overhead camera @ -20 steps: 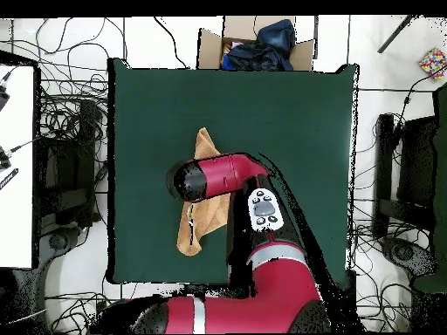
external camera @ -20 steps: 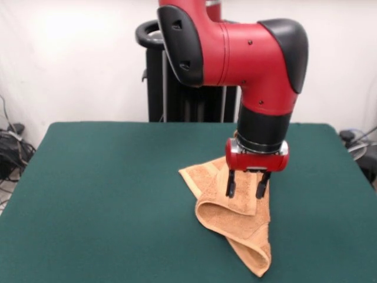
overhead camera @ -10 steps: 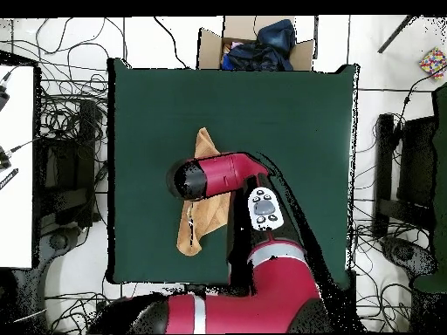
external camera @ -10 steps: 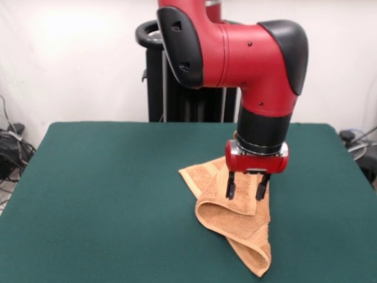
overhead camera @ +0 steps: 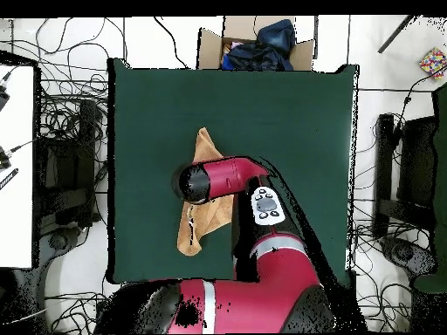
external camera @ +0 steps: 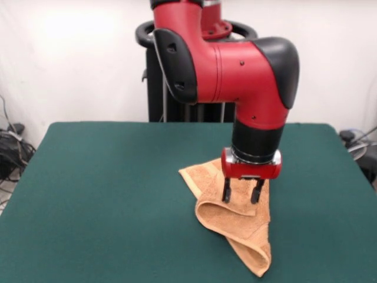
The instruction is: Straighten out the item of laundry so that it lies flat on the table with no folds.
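The item of laundry (external camera: 231, 221), an orange-tan towel, lies crumpled on the green table (external camera: 112, 183), right of the middle. It is folded over itself, with a rolled fold at its left and a narrow point toward the front edge. My gripper (external camera: 240, 199) points straight down over the towel's upper flap, open, with its fingertips (external camera: 226, 197) at or just above the cloth and nothing between them. In the overhead view the arm's wrist covers the gripper and the towel's middle. Only the towel's far tip (overhead camera: 206, 142) and its near part (overhead camera: 193, 230) show on the table (overhead camera: 288, 113).
A cardboard box (overhead camera: 212, 45) with dark blue cloth in it stands just beyond the table's far edge. Cables and black stands (overhead camera: 74, 174) crowd the floor on both sides. A white surface (overhead camera: 16, 166) lies at the left.
My gripper has shifted a little to the left and slightly lower over the towel in the front view. The arm's upper links turned. The towel has not moved.
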### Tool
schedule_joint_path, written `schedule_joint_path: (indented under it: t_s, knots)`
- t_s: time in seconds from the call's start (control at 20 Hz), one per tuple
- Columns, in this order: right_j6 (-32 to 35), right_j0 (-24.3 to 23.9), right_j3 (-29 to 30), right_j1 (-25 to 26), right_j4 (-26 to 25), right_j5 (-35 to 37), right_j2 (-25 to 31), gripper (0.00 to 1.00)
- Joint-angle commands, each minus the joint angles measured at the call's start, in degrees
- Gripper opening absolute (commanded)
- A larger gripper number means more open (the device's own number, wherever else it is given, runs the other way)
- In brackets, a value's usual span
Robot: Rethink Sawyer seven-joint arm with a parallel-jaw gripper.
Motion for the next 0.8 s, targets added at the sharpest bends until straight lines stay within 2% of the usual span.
schedule_joint_path:
  t_s: [0.05, 0.75, 0.8]
  knots:
    - [1.73, -0.84, -2.67, 2.97, 0.19, -2.46, 4.35, 1.00]
    - [3.53, 0.70, -1.63, 2.14, -0.17, -4.01, 3.25, 1.00]
    - [3.90, 0.66, -1.23, 2.02, -0.20, -4.96, 3.29, 0.00]
